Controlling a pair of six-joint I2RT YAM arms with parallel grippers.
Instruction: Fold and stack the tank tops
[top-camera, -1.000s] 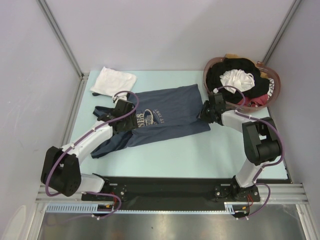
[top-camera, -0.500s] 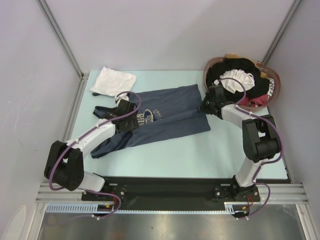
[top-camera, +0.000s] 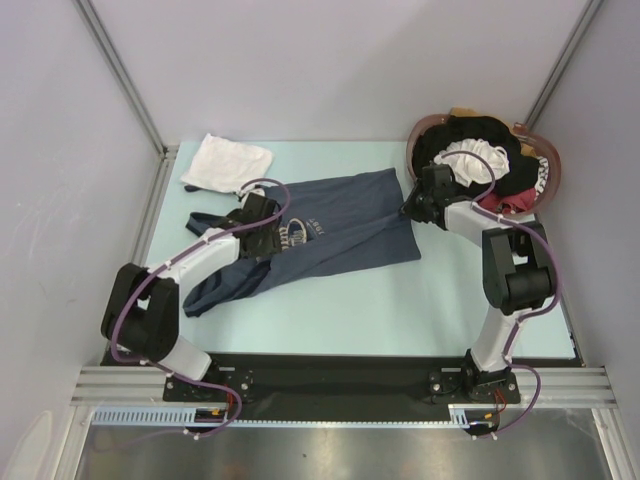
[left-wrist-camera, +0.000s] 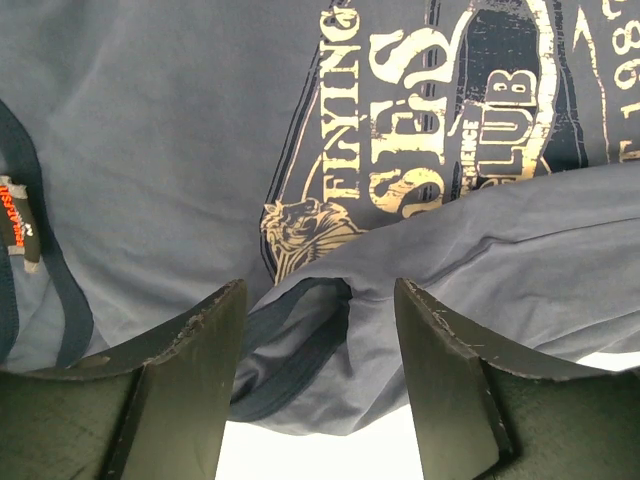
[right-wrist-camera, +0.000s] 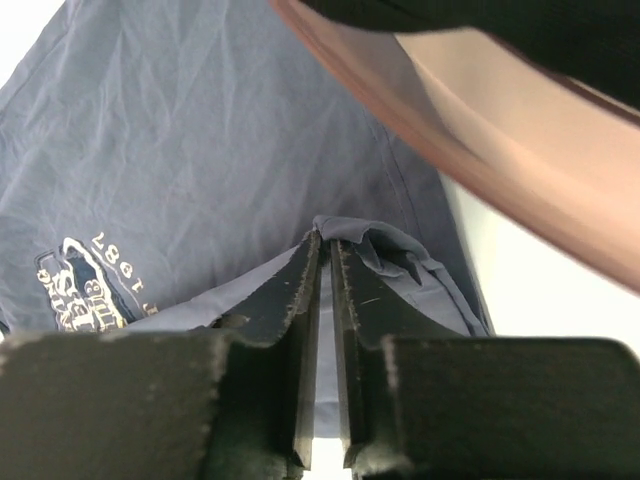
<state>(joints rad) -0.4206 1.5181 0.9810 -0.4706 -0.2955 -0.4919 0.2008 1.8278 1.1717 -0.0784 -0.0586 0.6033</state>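
Pale blue table (top-camera: 450, 300) carries the slate tank top (top-camera: 350, 215). I see my right gripper (right-wrist-camera: 325, 245) pinching its raised hem corner beside the basket (right-wrist-camera: 480, 130). My left gripper (left-wrist-camera: 318, 290) stands open, a cloth fold between its fingers.

Your top view looks down from above and behind on the whole table (top-camera: 400, 300). Your wrist views sit close over the blue top (top-camera: 345, 215), facing down past their fingers (left-wrist-camera: 190, 390); all three share its printed logo (right-wrist-camera: 85, 270).

The right gripper (right-wrist-camera: 323, 243) pinches a raised fold of the grey-blue tank top (right-wrist-camera: 200, 130). A navy-and-cream print (right-wrist-camera: 85, 280) shows lower left, and the reddish-brown basket (right-wrist-camera: 470, 125) crosses the upper right.
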